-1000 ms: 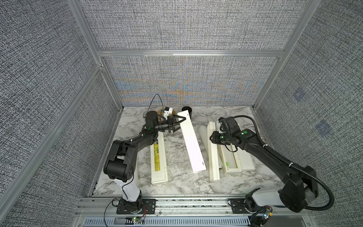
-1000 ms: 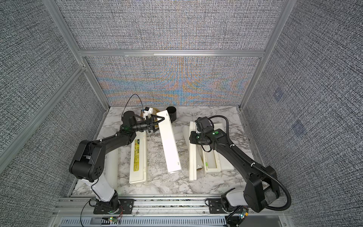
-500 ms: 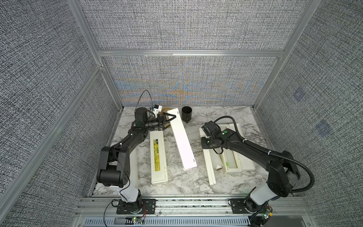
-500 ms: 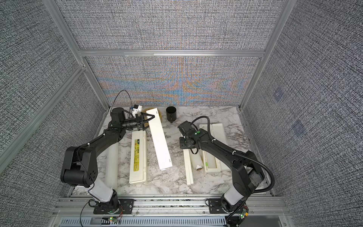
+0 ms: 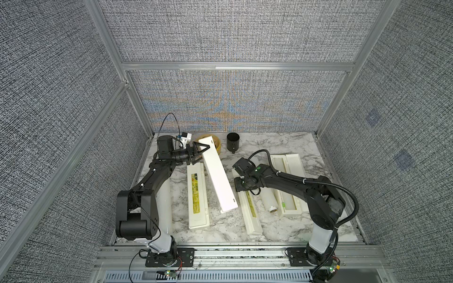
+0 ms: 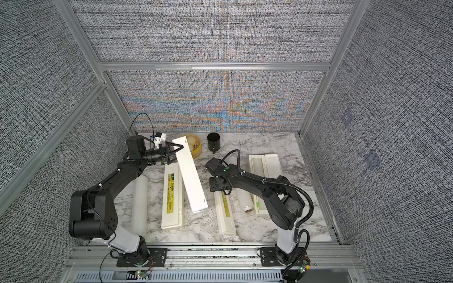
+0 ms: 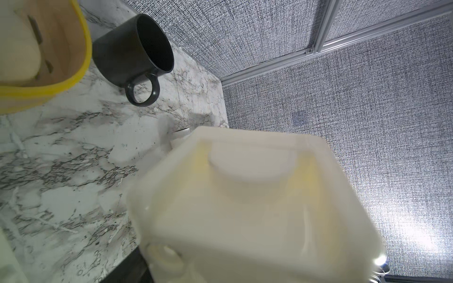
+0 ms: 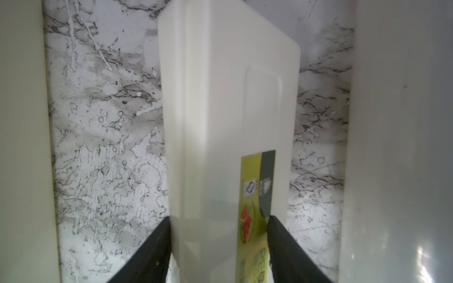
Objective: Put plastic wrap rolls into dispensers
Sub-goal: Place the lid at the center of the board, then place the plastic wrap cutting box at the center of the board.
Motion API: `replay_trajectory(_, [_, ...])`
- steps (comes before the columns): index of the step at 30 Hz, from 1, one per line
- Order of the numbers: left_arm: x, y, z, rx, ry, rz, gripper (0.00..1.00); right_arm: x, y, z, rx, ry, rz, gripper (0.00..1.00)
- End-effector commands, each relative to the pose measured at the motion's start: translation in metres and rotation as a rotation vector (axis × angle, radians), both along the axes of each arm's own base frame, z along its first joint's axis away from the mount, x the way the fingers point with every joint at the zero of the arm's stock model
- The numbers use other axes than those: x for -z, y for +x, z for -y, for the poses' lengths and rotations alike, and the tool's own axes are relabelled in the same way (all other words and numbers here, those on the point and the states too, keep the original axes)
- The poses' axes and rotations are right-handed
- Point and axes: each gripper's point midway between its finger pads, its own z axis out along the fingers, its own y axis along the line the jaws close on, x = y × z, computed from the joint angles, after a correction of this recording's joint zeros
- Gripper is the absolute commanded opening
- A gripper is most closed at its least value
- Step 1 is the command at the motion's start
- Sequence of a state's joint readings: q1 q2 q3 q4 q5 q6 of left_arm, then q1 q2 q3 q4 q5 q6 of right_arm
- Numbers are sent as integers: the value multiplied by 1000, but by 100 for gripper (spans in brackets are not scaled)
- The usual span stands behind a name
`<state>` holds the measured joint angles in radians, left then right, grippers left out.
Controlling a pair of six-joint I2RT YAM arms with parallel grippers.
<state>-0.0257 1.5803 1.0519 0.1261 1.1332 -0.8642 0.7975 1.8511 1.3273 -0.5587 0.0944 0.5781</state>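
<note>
Two long cream-white boxes occupied me: my left gripper (image 5: 204, 153) clamped one end of the plain tilted dispenser (image 5: 220, 181). My right gripper (image 8: 218, 219) straddled the labelled dispenser (image 8: 220, 98), which lay between its fingers with its yellow-green strip showing. Whether it gripped, I couldn't tell.

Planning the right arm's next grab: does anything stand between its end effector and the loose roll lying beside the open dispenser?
No: the right end effector straddles the labelled dispenser, with its outer finger facing the roll. Beyond that, only bare marble table separates them.
</note>
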Motion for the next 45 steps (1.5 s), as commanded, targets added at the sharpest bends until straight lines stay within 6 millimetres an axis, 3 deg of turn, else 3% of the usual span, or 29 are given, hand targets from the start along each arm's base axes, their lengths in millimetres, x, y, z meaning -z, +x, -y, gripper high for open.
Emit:
replay_trajectory(1, [-2, -5, -1, 21, -5, 11, 65, 13, -7, -7, 0, 32, -58, 63])
replay_trajectory(5, [0, -6, -1, 18, -4, 7, 64, 24, -7, -11, -22, 25, -74, 65])
replay_trajectory(12, [1, -6, -1, 15, -3, 4, 64, 33, -11, -17, -48, 52, -103, 89])
replay_trajectory(21, [1, -6, -1, 11, -2, 3, 64, 1, -2, -14, -54, 140, -52, 93])
replay_trajectory(28, [2, -7, 0, 12, -1, 2, 65, -12, -1, -10, -50, 173, -51, 97])
replay_trajectory(31, [3, -9, 7, 28, 0, -1, 65, -38, 2, 4, -50, 227, -17, 96])
replay_trajectory(38, [7, -7, 40, 98, 7, -3, 64, -135, -1, 43, -81, 515, 99, 88])
replay_trajectory(41, [4, -8, 61, 142, -3, 10, 64, -170, -12, 38, -144, 657, 148, 85])
replay_trajectory(45, [-3, -11, 89, 192, -26, 25, 65, -189, -24, 17, -230, 827, 106, 80])
